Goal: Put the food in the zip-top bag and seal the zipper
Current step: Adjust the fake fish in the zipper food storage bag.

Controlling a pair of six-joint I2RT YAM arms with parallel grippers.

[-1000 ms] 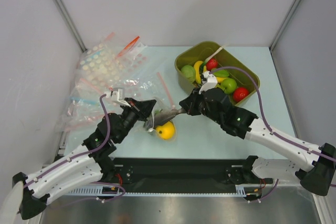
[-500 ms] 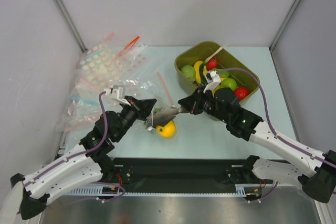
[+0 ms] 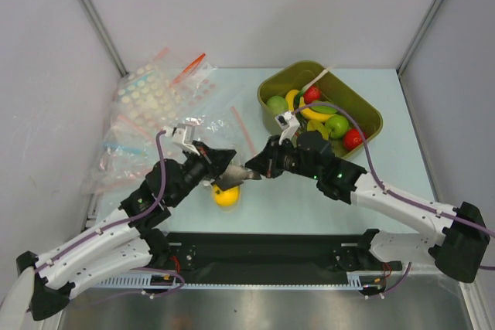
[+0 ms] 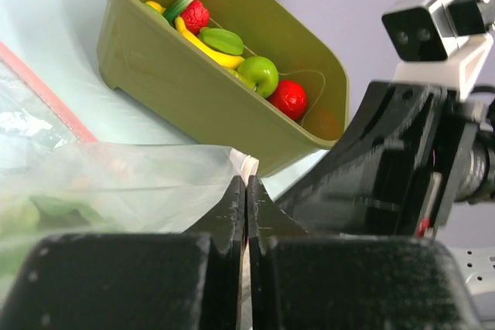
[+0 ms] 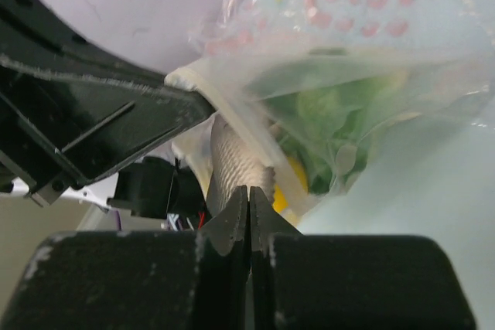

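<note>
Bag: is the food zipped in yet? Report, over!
Left hand shut on bag zip, right hand shut on grey fish's tail. Lettuce, fruit inside. Sealed or not: unclear.

Left arm [image 3: 116, 229] and right arm [image 3: 387, 191] both reach inward from their bases, wrists angled toward each other. Left hand [image 3: 230, 176] and right hand [image 3: 252, 171] sit tip to tip, fingers pressed fully together.
</note>
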